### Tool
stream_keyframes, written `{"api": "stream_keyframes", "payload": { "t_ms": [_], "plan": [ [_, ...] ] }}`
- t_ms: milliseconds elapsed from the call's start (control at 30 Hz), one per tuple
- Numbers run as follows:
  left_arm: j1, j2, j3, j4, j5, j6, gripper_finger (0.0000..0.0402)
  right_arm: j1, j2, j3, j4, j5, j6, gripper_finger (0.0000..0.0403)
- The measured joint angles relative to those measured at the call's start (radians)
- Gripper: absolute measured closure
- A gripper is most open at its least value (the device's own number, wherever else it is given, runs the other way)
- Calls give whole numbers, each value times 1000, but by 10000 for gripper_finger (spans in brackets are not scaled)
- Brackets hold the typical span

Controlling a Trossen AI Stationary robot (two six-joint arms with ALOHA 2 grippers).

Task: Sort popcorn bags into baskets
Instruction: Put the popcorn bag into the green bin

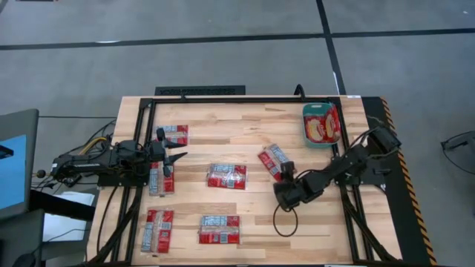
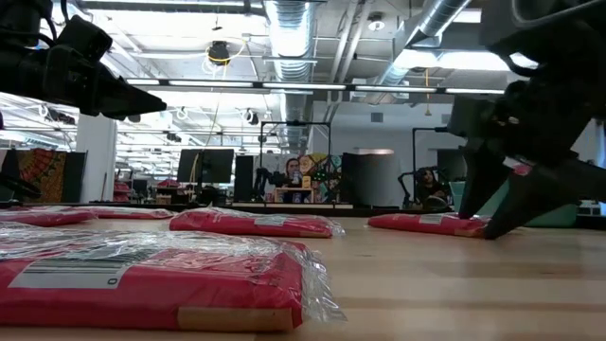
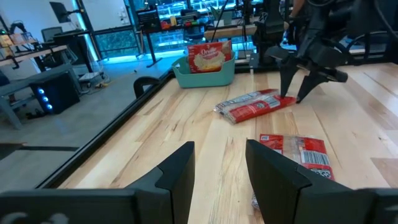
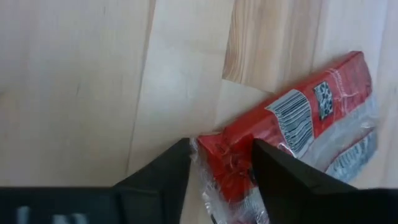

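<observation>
Several red popcorn packets lie flat on the wooden table: one at the far left [image 1: 176,134], one below the left arm [image 1: 161,178], one in the middle [image 1: 226,176], two near the front [image 1: 159,228] [image 1: 220,230]. Another packet [image 1: 274,160] lies slanted right of centre. The teal basket [image 1: 309,136] stands at the far right with a packet [image 1: 323,127] inside. My right gripper [image 4: 221,152] is open, pointing down, its fingers astride the slanted packet's near end [image 4: 227,165]. My left gripper [image 1: 177,156] hovers open above the table's left side. My right gripper has its open fingers [image 4: 177,168] on either side of the crinkled near end [image 4: 231,155] of the slanted packet, coming from above at a slant. The packet lies flat on the table. Whether the fingers touch the wrapper, I cannot tell.
A black cable loop [image 1: 286,221] hangs below the right arm over the table's near right part. Black frame rails [image 1: 200,90] border the table. Bare wood lies between the middle packet and the basket. A screen [image 1: 11,167] stands off the table's left side.
</observation>
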Motion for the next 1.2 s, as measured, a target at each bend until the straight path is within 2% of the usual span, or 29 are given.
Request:
{"api": "stream_keyframes", "payload": {
  "t_ms": [67,200,267,400,633,833,900,967,1033,1200],
  "plan": [
    [0,0,0,0,0,0,266,-10,1,-1,4,-13,0,237],
    [0,0,0,0,0,0,266,-22,-17,-6,5,-32,27,352],
    [0,0,0,0,0,0,266,-24,-41,-10,13,-33,49,386],
    [0,0,0,0,0,0,266,-46,-155,-12,48,-92,154,395],
    [0,0,0,0,0,0,266,-70,-467,-9,85,-230,355,398],
    [0,0,0,0,0,0,266,-26,-650,-9,59,-225,535,399],
    [0,0,0,0,0,0,266,9,-679,-8,10,-204,579,400],
    [0,0,0,0,0,0,266,63,-689,-29,-77,-115,667,400],
    [0,0,0,0,0,0,266,116,-683,-80,-128,-76,766,400],
    [0,0,0,0,0,0,266,242,-607,-221,-12,-70,949,400]
  ]
}}
